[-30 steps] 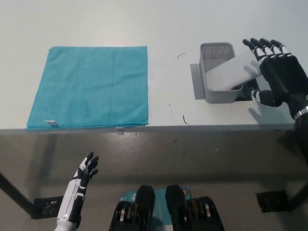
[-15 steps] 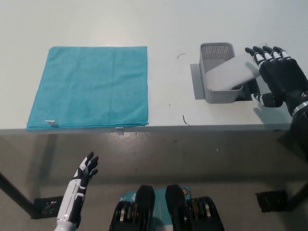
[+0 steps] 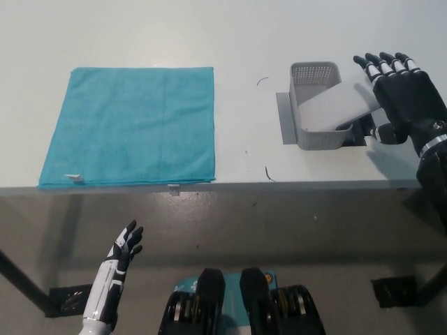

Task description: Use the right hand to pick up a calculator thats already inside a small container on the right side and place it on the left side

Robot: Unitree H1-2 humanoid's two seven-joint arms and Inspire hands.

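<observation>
Calculator lies tilted in the small grey container on the right side of the table, its right end propped on the container's right rim and sticking out past it. Compared with 0.5 s ago it has not moved, while the black right hand has shifted slightly farther and a little left, so it now sits just beside the calculator's raised end. That hand is spread wide, fingers pointing far, and holds nothing; whether it touches the calculator cannot be told. By my reading, the reach is nearly done and the grasp is not yet made.

Left of the container, bare tabletop separates it from the teal cloth, which covers the left side and reaches almost to the near table edge. The container itself stands near that near edge, so a lift up and leftward looks unobstructed. The white left hand rests open below the table edge at lower left, well apart from everything.
</observation>
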